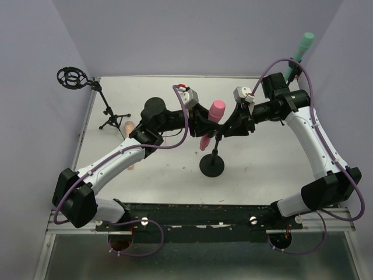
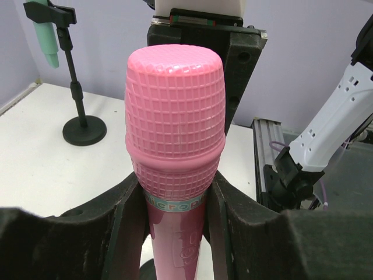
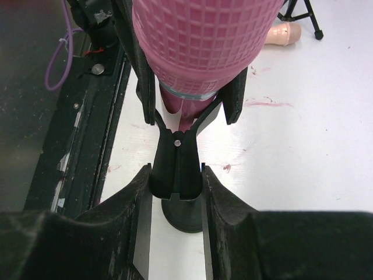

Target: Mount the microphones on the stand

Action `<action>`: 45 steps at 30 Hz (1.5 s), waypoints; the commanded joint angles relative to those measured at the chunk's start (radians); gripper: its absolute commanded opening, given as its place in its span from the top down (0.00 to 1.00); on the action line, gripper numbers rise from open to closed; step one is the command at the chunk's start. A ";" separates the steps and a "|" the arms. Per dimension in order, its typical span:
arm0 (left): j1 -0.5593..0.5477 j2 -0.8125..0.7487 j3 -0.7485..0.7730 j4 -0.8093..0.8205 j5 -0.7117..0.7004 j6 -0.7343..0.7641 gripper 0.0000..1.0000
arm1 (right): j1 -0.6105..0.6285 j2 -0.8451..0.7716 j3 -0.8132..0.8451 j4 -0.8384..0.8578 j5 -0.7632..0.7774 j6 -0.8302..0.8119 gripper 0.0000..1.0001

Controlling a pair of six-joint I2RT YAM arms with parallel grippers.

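My left gripper (image 1: 205, 119) is shut on the pink microphone (image 1: 215, 112) (image 2: 175, 116), head up, just below its head; the left wrist view shows it between the fingers. My right gripper (image 1: 228, 125) is shut on the tail of the black clip (image 3: 176, 166) of the round-base stand (image 1: 211, 165). The clip's arms spread in a V around the pink handle (image 3: 185, 114). The mint green microphone (image 1: 302, 48) sits clipped on another stand at the far right (image 2: 44, 32). The peach microphone (image 1: 129, 125) lies on the table, partly under my left arm (image 3: 282, 34).
A black tripod stand with a ring shock mount (image 1: 73, 77) stands at the far left corner. The green microphone's round base (image 2: 84, 129) stands on the white table (image 1: 256, 169). A black rail (image 1: 198, 213) runs along the near edge. Purple walls close three sides.
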 commanded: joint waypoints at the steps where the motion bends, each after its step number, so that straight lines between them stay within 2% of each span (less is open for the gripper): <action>1: -0.006 -0.020 -0.015 0.137 -0.048 -0.048 1.00 | 0.004 -0.012 -0.024 0.013 -0.020 0.056 0.77; 8: -0.019 -0.023 -0.035 0.166 -0.076 -0.056 1.00 | 0.002 -0.018 -0.032 0.034 -0.011 0.084 0.72; 10: -0.026 -0.022 -0.038 0.166 -0.082 -0.053 1.00 | 0.004 -0.019 -0.031 0.039 -0.011 0.093 0.64; 13: -0.027 -0.023 -0.041 0.161 -0.088 -0.051 1.00 | 0.004 -0.024 -0.032 0.037 -0.014 0.098 0.40; 15: -0.029 -0.028 -0.043 0.151 -0.100 -0.051 1.00 | 0.001 -0.030 -0.032 0.039 -0.022 0.102 0.27; 18: -0.029 -0.037 -0.046 0.138 -0.116 -0.057 0.94 | -0.013 -0.041 -0.044 0.045 -0.039 0.115 0.20; 24: -0.029 -0.065 -0.066 0.132 -0.149 -0.067 0.73 | -0.067 -0.090 -0.104 0.108 -0.076 0.174 0.06; 25: -0.029 -0.068 -0.069 0.131 -0.155 -0.068 0.69 | -0.079 -0.105 -0.119 0.137 -0.080 0.197 0.01; 30: -0.029 -0.106 -0.090 0.120 -0.189 -0.065 0.45 | -0.114 -0.179 -0.236 0.278 -0.059 0.315 0.00; 33: -0.029 -0.131 -0.090 0.092 -0.189 -0.047 0.41 | -0.117 -0.229 -0.320 0.361 -0.043 0.361 0.00; 37: -0.029 -0.166 -0.104 0.069 -0.198 -0.027 0.30 | -0.119 -0.298 -0.466 0.519 -0.046 0.443 0.00; 41: -0.029 -0.223 -0.138 0.045 -0.215 0.002 0.25 | -0.119 -0.320 -0.534 0.583 -0.063 0.441 0.00; 45: -0.029 -0.336 -0.204 -0.015 -0.302 0.070 0.21 | -0.117 -0.297 -0.574 0.641 -0.111 0.422 0.00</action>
